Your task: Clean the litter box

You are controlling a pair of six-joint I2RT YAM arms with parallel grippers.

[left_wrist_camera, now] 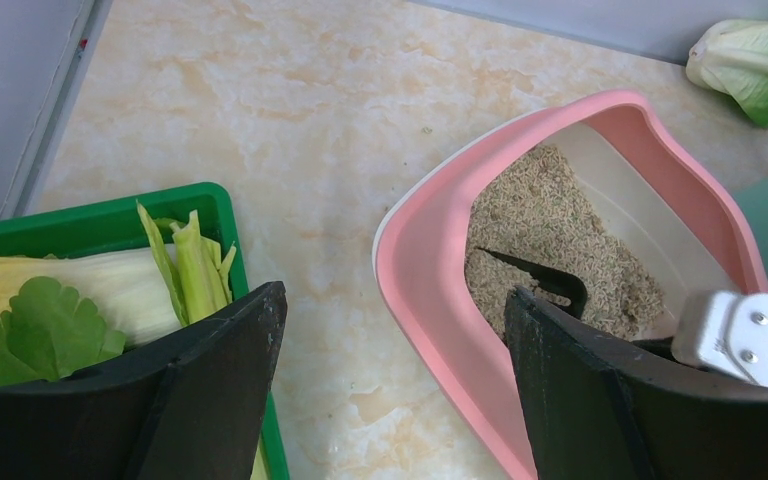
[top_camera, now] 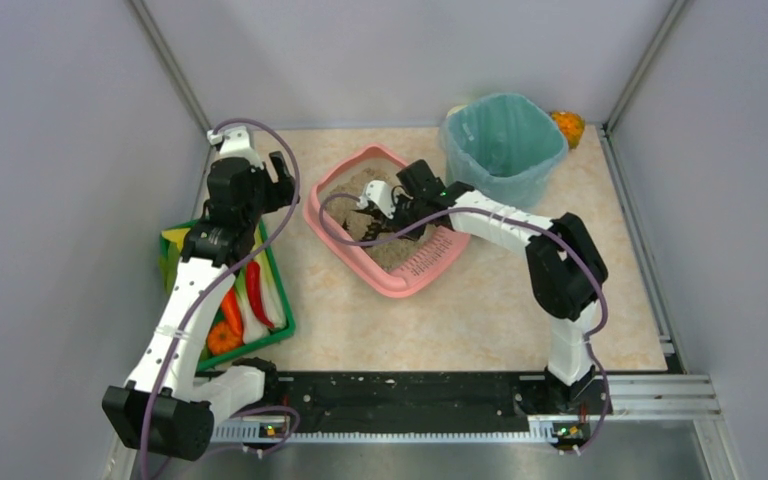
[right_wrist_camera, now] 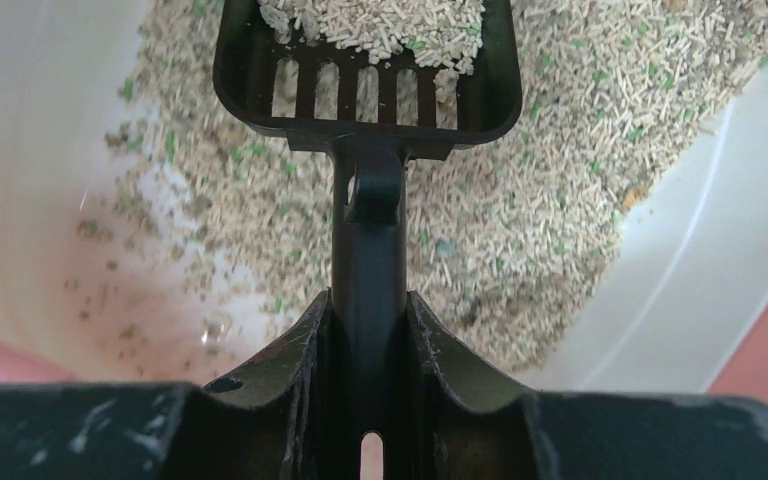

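Observation:
The pink litter box [top_camera: 334, 224] sits mid-table with beige litter [top_camera: 392, 250] inside and a slotted ledge [top_camera: 430, 259] at its near right end. My right gripper [top_camera: 384, 207] is over the box, shut on the handle of a black slotted scoop [top_camera: 370, 230]. In the right wrist view the gripper [right_wrist_camera: 368, 312] clamps the handle, and the scoop head [right_wrist_camera: 365, 70] carries litter above the litter bed [right_wrist_camera: 530, 200]. My left gripper [top_camera: 285, 182] is open and empty, just left of the box. In the left wrist view the gripper [left_wrist_camera: 395, 295] is high above the green tray and the pink box.
A teal-lined bin [top_camera: 505, 145] stands behind and right of the box, with an orange item [top_camera: 567, 126] beyond it. A green tray [top_camera: 282, 326] of colourful vegetables lies at the left, under my left arm. Walls close in the table at the left, back and right.

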